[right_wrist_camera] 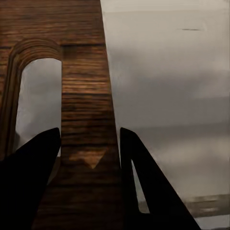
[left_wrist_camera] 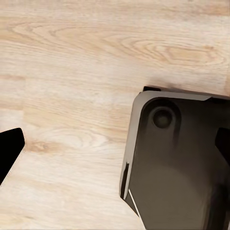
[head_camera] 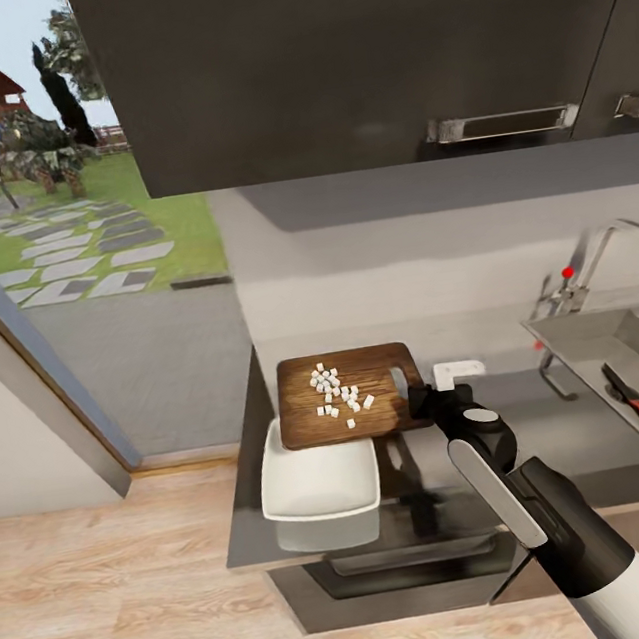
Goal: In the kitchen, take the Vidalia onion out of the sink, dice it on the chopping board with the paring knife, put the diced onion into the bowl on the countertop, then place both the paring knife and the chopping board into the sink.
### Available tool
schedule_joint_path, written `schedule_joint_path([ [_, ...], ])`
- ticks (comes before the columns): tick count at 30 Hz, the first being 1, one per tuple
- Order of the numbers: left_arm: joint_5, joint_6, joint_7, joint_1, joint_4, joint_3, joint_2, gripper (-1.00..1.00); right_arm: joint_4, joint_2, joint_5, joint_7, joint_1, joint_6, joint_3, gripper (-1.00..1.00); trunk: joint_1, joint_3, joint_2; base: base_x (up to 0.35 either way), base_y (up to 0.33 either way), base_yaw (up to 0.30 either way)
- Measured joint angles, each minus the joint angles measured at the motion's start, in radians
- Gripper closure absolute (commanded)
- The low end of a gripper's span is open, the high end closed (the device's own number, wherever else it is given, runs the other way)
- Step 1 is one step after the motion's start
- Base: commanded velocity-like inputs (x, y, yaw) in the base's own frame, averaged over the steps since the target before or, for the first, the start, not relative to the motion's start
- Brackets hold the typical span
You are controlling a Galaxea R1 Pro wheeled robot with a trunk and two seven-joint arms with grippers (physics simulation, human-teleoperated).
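The brown chopping board carries several small white onion dice and is held level at the countertop's left end. My right gripper is shut on the board's handle end; in the right wrist view its fingers clamp the wooden strip beside the handle slot. The board's near edge overlaps the far rim of the white square bowl. The paring knife, with a dark blade and red handle, lies in the grey sink at the right. My left gripper hangs open over the floor.
A chrome tap rises behind the sink. A small white object sits on the counter just behind my right wrist. Dark wall cabinets hang overhead. Wooden floor and my dark base lie below the left gripper.
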Motion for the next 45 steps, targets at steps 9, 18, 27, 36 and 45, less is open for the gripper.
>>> schedule_joint_path([
  [9,0.0,0.0,0.0,0.0,0.0,0.0,0.0,-1.0,0.0,0.001,0.003,0.0,0.0,-0.001,0.0,1.0,0.0,0.015,0.0,0.0,0.039,0.0],
  [18,0.0,0.0,0.0,0.0,0.0,0.0,0.0,-1.0,0.0,0.002,0.007,0.0,0.0,-0.001,0.0,1.0,0.0,0.029,0.0,0.0,0.0,0.0],
  [27,0.0,0.0,0.0,0.0,0.0,0.0,0.0,-1.0,0.0,0.002,0.005,0.0,0.0,-0.003,0.0,1.0,0.0,0.044,0.0,-0.037,0.091,0.0],
  [36,0.0,0.0,0.0,0.0,0.0,0.0,0.0,-1.0,0.001,0.003,0.009,0.0,0.0,-0.002,0.0,1.0,0.0,0.058,0.0,-0.001,0.003,0.0],
  [45,0.0,0.0,0.0,0.0,0.0,0.0,0.0,-1.0,0.001,0.002,0.008,0.0,0.0,-0.002,0.0,1.0,0.0,0.073,0.0,0.0,0.0,0.0],
])
